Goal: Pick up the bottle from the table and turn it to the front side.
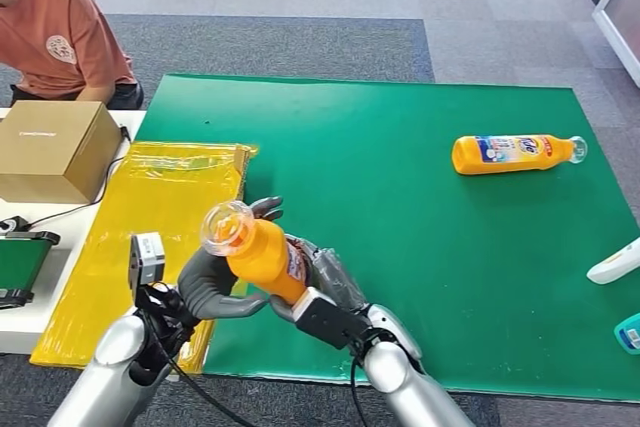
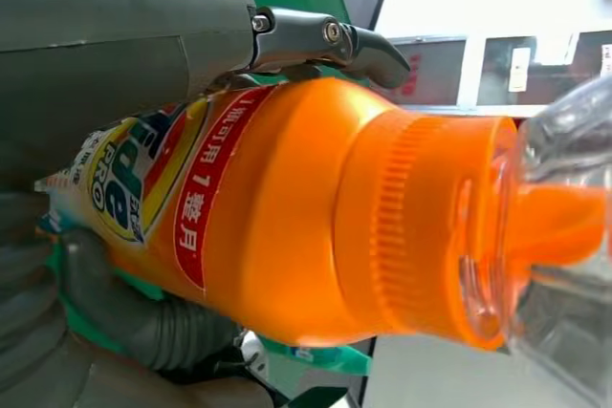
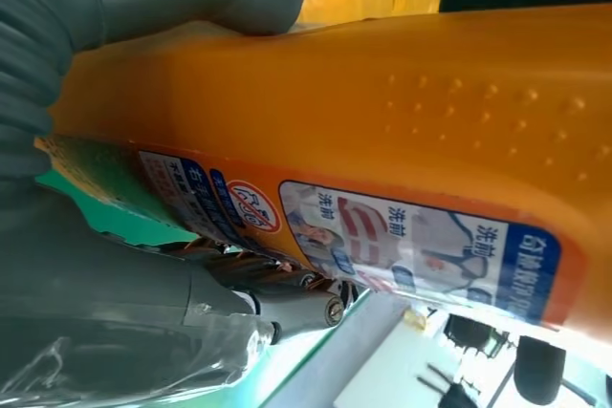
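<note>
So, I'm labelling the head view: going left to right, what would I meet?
Cardboard box → yellow plastic bag → held orange bottle → orange bottle lying on the green mat → white object at the right edge.

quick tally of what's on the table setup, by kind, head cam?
Orange detergent bottles: 2, one held by both hands, one lying on the green mat
Green mat: 1
Yellow plastic sheet: 1
Cardboard box: 1
White objects cut off at the right edge, unidentifiable: 2
Total: 7
</note>
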